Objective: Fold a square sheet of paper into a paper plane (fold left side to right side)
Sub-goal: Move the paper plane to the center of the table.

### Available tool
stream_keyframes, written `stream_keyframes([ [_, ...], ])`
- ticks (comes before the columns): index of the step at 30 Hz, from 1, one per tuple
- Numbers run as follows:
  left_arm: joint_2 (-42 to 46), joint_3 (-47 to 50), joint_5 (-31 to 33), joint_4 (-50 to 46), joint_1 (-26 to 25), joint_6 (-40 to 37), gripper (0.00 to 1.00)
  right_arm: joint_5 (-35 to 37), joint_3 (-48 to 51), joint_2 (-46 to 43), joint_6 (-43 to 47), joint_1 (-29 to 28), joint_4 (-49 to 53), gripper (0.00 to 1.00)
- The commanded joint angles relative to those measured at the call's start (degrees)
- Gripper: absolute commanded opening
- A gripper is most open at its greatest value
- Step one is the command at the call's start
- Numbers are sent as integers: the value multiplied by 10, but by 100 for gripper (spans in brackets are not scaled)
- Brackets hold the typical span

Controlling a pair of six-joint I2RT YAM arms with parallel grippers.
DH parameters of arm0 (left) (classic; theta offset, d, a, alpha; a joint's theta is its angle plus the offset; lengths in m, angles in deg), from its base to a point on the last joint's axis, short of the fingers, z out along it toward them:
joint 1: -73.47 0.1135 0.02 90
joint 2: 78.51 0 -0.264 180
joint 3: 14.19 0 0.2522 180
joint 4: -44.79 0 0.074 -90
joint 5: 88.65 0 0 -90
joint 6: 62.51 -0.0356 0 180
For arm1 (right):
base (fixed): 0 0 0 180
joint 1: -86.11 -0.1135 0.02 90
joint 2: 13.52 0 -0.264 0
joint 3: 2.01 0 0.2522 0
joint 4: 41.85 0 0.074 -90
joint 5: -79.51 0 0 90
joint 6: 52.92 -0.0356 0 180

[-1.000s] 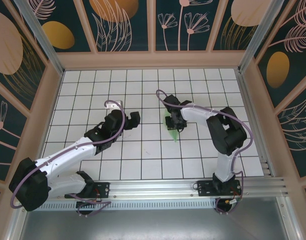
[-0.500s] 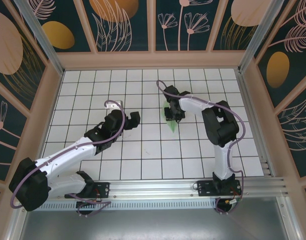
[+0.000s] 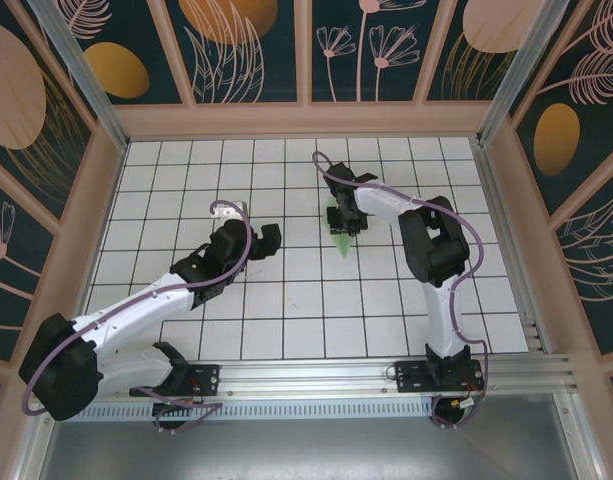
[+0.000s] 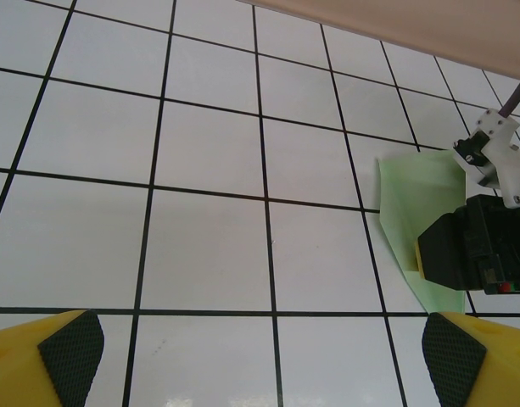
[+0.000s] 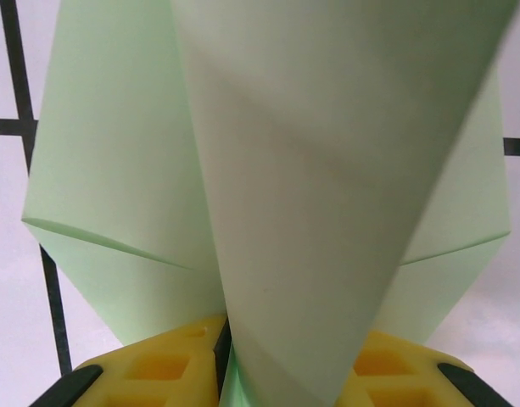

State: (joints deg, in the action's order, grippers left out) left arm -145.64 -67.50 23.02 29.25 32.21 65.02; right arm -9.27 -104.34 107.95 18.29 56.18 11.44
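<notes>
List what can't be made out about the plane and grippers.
- Top external: paper plane creases too small; right gripper covers its middle.
- Left wrist: the plane's right part hidden behind the right gripper; left gripper fingers cut off by the bottom edge.
- Right wrist: plane's far end cut off by the top edge; pinch point hidden by paper.
</notes>
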Motion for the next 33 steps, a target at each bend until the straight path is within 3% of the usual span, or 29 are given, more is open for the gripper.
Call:
stream_keyframes([
  [1, -2, -12, 2, 3, -2, -1, 99, 12, -6, 30, -5, 0, -5, 31],
  [23, -8, -20, -1, 6, -2, -6, 99, 55, -66, 10, 2, -11, 57, 35],
  [33, -7, -35, 12, 6, -2, -8, 99, 70, -61, -70, 5, -22, 79, 56],
])
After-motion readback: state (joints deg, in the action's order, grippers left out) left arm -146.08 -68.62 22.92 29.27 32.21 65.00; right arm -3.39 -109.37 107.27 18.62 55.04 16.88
